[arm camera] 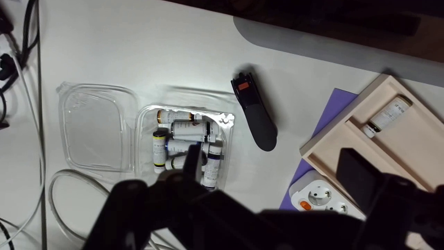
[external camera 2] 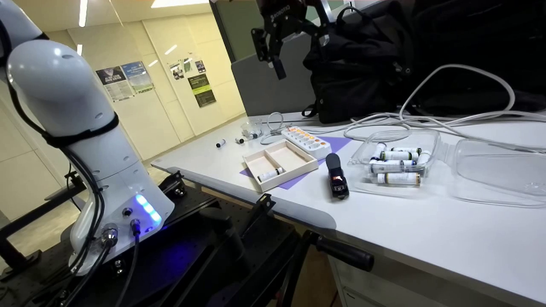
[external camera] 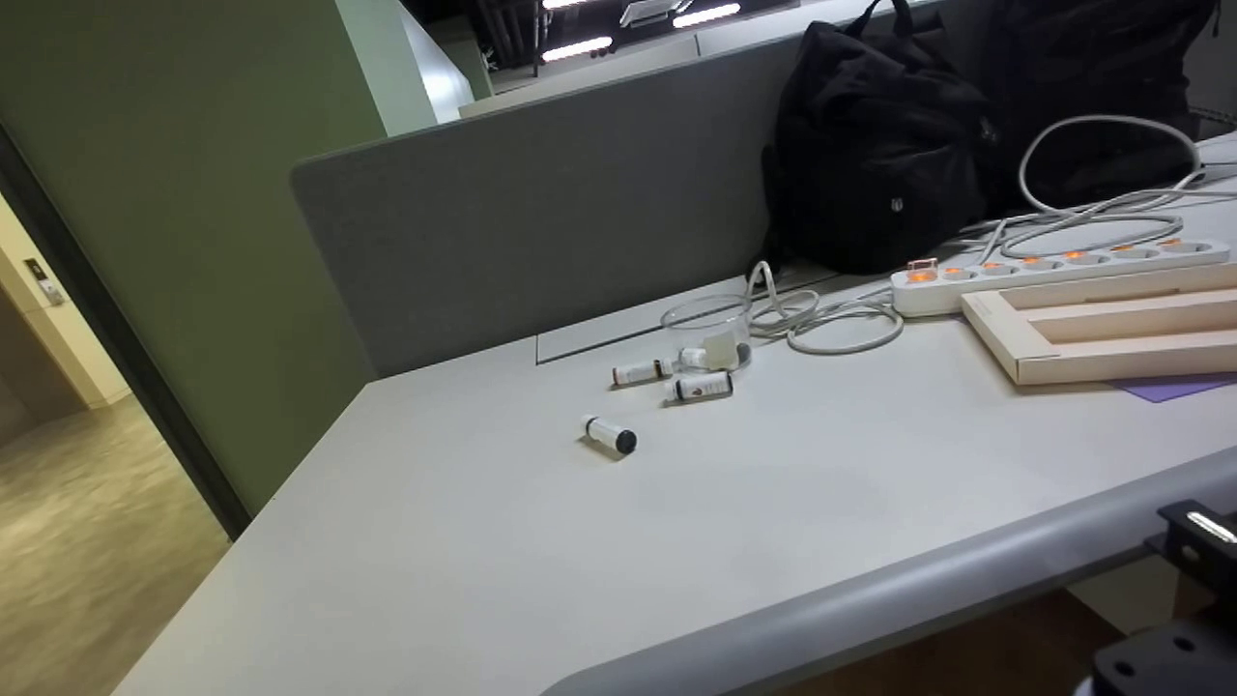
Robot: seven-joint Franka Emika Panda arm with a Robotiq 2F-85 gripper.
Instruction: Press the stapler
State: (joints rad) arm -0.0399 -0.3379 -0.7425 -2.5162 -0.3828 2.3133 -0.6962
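The black stapler (external camera 2: 336,175) lies on the white table (external camera 2: 426,230) between the wooden tray and the clear plastic container. In the wrist view the stapler (arm camera: 258,116) is above the middle, its rounded handle end pointing toward the gripper and its end with an orange label pointing away. It is out of view in the exterior view that looks along the bare table. My gripper (external camera 2: 302,55) hangs high above the table, apart from the stapler. In the wrist view the gripper (arm camera: 274,161) has its fingers wide apart, with nothing between them.
A clear container (arm camera: 228,139) with several small bottles (arm camera: 190,129) and an open lid stands beside the stapler. On its other side are a wooden tray (arm camera: 367,139), purple sheet (arm camera: 326,111) and power strip (arm camera: 317,194). Cables and black backpacks (external camera 2: 362,72) are at the back.
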